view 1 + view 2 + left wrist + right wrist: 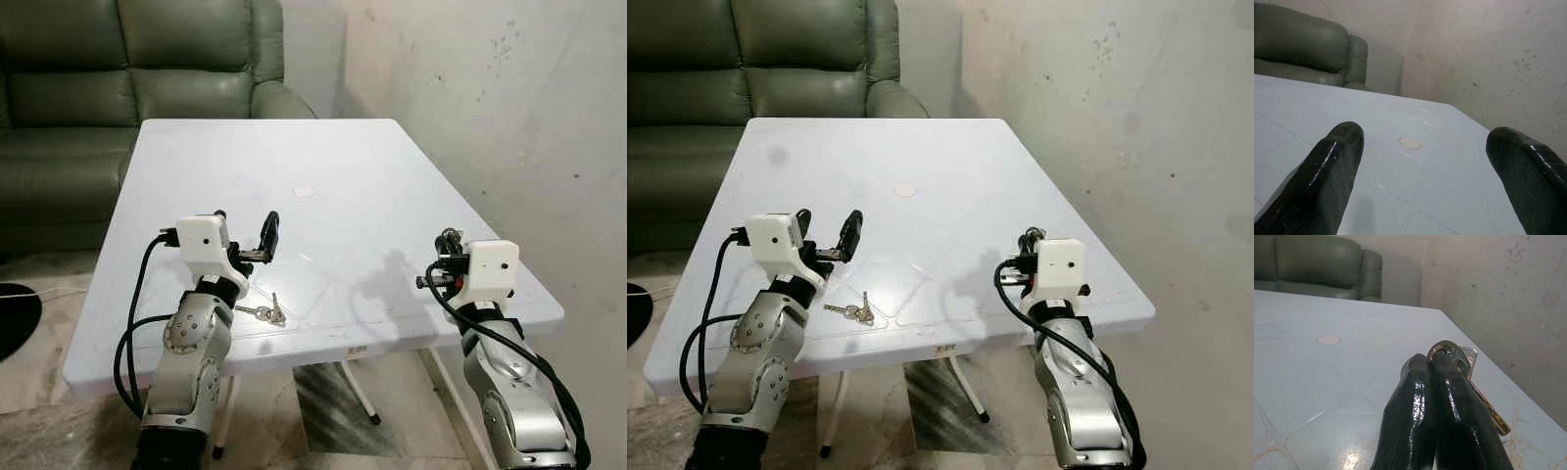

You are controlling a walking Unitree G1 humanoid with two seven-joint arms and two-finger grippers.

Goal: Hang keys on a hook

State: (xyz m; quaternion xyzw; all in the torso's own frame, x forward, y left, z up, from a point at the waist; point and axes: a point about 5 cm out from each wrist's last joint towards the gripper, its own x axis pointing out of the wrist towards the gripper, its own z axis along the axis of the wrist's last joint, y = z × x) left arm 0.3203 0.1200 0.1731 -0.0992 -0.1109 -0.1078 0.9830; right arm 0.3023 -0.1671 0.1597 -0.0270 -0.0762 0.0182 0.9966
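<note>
At the near edge of the white desk (392,166), both arms reach in over the rim. The left gripper (247,238) hovers above the surface with its jaws spread wide and nothing between them; just beside its wrist a bunch of keys (265,312) lies flat on the desk, close to the front edge. The right gripper (1437,363) sits over the desk's near right corner, its jaws pressed together on a second set of keys (1465,361), a ring and a brass-coloured key sticking out past the tips. Beyond both, the desktop runs bare apart from a small round cap (304,192) at its middle. Behind the far edge stands a green sofa (127,69), with a stained plaster wall (490,88) to the right.
</note>
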